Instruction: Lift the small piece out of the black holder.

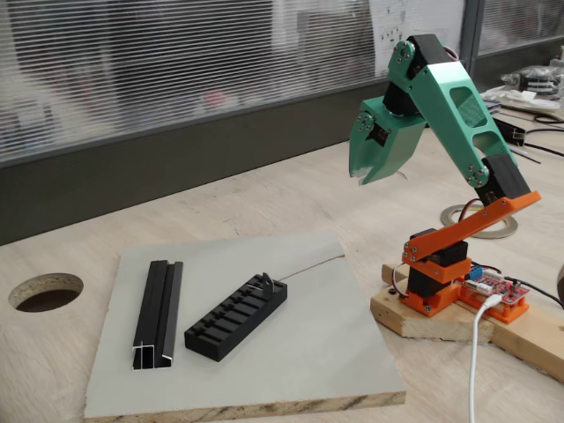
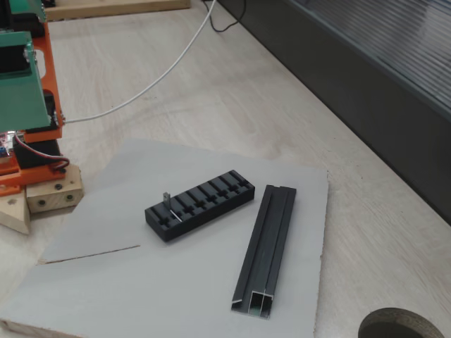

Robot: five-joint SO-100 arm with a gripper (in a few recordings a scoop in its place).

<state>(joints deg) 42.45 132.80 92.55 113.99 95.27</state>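
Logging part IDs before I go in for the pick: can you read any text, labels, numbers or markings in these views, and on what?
None legible.
Black holder: no marking seen in either fixed view.
Grooved rail: no marking seen.
Green arm: no lettering seen.
Small red circuit board at the arm's base: any print is too small to read.
Papers on the window: blurred, unreadable.

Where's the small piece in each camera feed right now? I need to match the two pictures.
A fixed view: the small piece stands in the black holder's far right end slot, lower centre.
Another fixed view: the small piece stands at the holder's left end, centre-left.
Shared landmark: the black grooved rail beside the holder.
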